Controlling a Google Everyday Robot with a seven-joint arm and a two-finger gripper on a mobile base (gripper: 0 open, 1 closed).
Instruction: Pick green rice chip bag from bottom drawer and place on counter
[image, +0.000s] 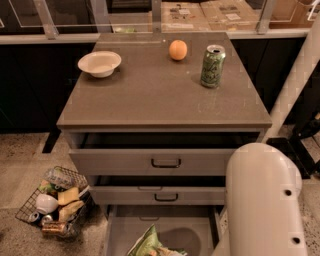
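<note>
The green rice chip bag (149, 244) hangs from my gripper, being lifted out of the open bottom drawer (186, 221), at the frame's lower edge; only its upper part shows. The counter (155, 95) tops the cabinet above. My white arm (262, 200) fills the lower right, beside the drawer's right side. My gripper is out of view, somewhere below the frame's bottom edge near the arm's end.
On the counter stand a cream bowl (99, 62), an orange (178, 50) and a green drink can (212, 66). The two upper drawers (165, 162) with black handles stand slightly open. A wire basket (54, 201) of items sits on the floor at the left.
</note>
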